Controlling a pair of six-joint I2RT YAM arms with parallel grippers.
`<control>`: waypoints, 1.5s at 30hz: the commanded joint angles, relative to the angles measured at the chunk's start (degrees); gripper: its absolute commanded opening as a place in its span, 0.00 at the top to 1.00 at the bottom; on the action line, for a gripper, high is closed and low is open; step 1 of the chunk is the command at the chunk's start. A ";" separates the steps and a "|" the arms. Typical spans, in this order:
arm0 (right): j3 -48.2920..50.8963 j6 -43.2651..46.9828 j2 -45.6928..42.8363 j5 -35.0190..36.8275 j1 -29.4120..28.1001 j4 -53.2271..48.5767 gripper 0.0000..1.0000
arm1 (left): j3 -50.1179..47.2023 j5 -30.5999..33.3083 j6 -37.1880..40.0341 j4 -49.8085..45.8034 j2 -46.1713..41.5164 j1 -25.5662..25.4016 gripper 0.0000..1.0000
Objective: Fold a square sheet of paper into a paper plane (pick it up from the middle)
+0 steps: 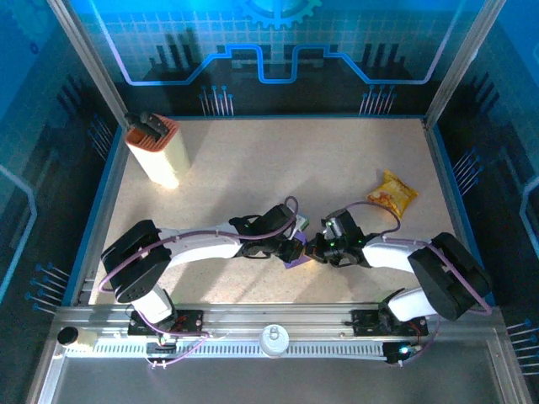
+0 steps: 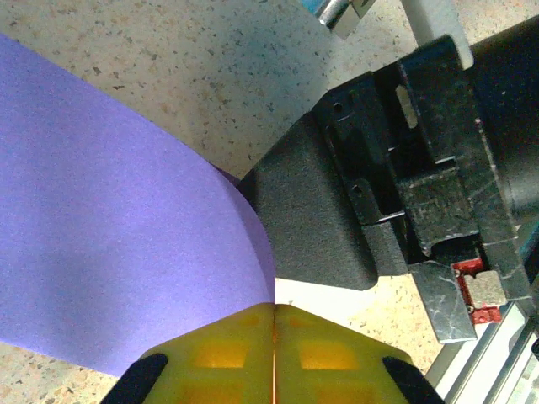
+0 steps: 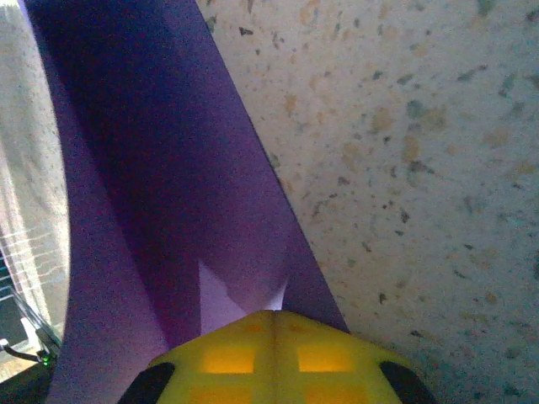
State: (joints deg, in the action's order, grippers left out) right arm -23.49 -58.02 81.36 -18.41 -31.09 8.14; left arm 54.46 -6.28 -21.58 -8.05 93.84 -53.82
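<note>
The square sheet of paper (image 1: pixel 295 259) is purple and hangs bent between my two grippers at the near middle of the table. My left gripper (image 1: pixel 294 247) is shut on it. In the left wrist view the yellow fingertips (image 2: pixel 244 337) meet with the sheet's edge (image 2: pixel 109 236) running into their seam. My right gripper (image 1: pixel 315 249) is shut on the other side. In the right wrist view the creased sheet (image 3: pixel 168 185) rises out of the closed tips of the right gripper (image 3: pixel 274 313). The right arm's black housing (image 2: pixel 337 210) stands close beside the left fingers.
A tall cream-and-orange box (image 1: pixel 157 151) stands at the back left. A yellow snack packet (image 1: pixel 393 193) lies at the right. Blue walls ring the speckled table (image 1: pixel 278 168), and a metal rail (image 1: pixel 269 320) runs along its near edge.
</note>
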 commanded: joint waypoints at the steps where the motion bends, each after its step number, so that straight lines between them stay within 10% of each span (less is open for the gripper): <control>1: 2.60 -2.26 1.17 0.87 -0.45 2.09 0.93 | -0.21 1.09 -1.88 -0.13 1.42 0.38 0.89; 22: 2.96 -3.23 2.01 -0.31 -0.46 3.99 0.93 | 1.26 2.84 -3.97 2.13 4.95 0.32 0.68; 45: 2.93 -2.30 0.82 -0.21 0.30 1.91 0.93 | 2.19 8.36 -7.09 0.59 6.34 0.36 0.70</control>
State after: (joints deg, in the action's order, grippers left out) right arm -21.71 -60.84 82.39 -19.11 -31.07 14.00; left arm 54.78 2.33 -27.20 -7.03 98.80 -53.82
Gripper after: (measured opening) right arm 0.072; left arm 0.292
